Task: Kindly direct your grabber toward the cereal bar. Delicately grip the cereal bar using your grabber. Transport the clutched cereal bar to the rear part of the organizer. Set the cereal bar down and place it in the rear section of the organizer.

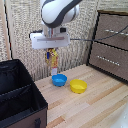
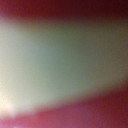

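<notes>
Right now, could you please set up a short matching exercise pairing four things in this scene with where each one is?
Things:
1. cereal bar
2. blue bowl
3. yellow bowl
4. organizer

Places:
A. at the exterior view's left, on the table
B. on the table, between the organizer and the yellow bowl
C. hanging upright under the grabber
D. on the table, on the blue bowl's side toward the wooden drawer cabinet

Pairs: 1-C, 2-B, 3-D, 4-A
</notes>
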Available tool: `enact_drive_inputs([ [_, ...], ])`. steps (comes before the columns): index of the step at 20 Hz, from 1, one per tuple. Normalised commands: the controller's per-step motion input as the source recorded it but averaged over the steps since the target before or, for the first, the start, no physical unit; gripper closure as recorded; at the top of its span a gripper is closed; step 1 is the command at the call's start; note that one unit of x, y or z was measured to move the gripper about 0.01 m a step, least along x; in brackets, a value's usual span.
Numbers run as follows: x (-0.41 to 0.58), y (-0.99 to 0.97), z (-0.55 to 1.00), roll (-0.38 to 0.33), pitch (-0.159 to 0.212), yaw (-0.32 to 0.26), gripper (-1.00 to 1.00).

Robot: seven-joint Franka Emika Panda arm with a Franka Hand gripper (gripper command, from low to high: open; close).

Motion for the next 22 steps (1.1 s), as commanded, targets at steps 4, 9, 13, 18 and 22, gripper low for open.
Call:
enact_drive_inputs([
  [4,0.248,0.08,0.62,0.040,0.026,-0.259,1.00],
  [9,0.134,0.11,0.56,0.093,0.013,-0.264,1.00],
  [13,0.051,0.39,0.21,0.065,0.010,-0.227,1.00],
  [18,0.014,0.30,0.13,0.075,0.005,-0.270,1.00],
  [22,0.000,0.18,0.09,0.080,0.008,-0.310,1.00],
])
